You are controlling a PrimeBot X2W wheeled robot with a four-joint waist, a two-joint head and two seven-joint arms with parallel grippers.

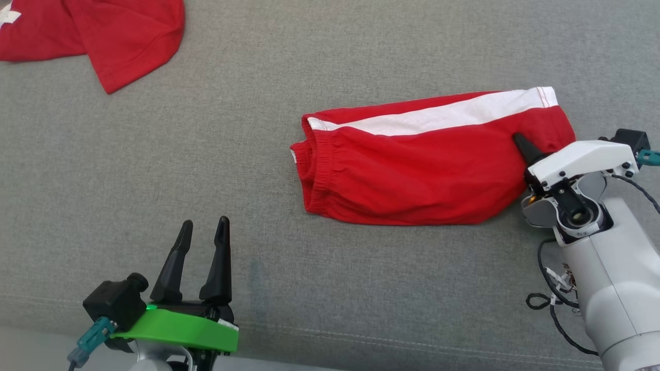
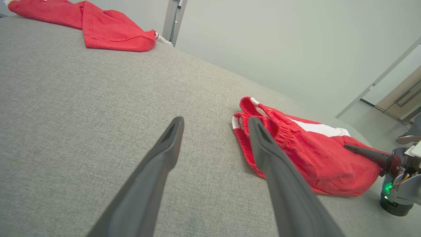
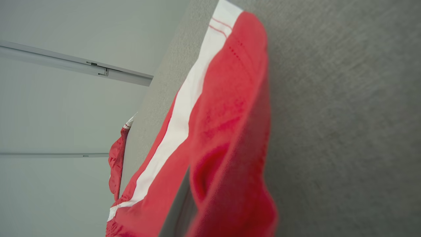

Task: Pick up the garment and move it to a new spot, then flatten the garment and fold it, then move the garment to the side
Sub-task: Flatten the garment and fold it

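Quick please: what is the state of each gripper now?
Left gripper: open, holding nothing.
Right gripper: closed on the leg end of the red shorts.

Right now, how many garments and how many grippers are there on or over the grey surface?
Garments: 2, the red shorts with a white stripe and the red garment at the far left.
Grippers: 2, the left gripper, open, and the right gripper, shut on the red shorts.
Total: 4.
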